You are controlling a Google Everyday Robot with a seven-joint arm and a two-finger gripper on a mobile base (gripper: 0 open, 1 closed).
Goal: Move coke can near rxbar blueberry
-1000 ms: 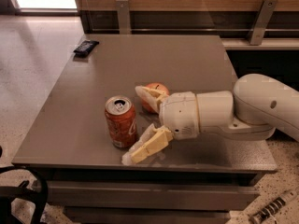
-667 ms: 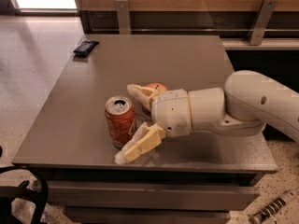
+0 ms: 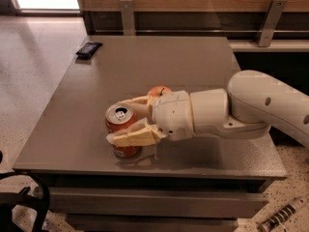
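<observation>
Red can upright near front-left of table | gripper closing around can, one finger across its near side, the other behind | apple just behind gripper | arm reaches in from right | dark bar flat at far-left corner, well apart from can

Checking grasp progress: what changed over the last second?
The hand moved left and its fingers closed in around the coke can. The coke can shifted slightly toward the front-left; the apple and rxbar blueberry stayed put on the table.
</observation>
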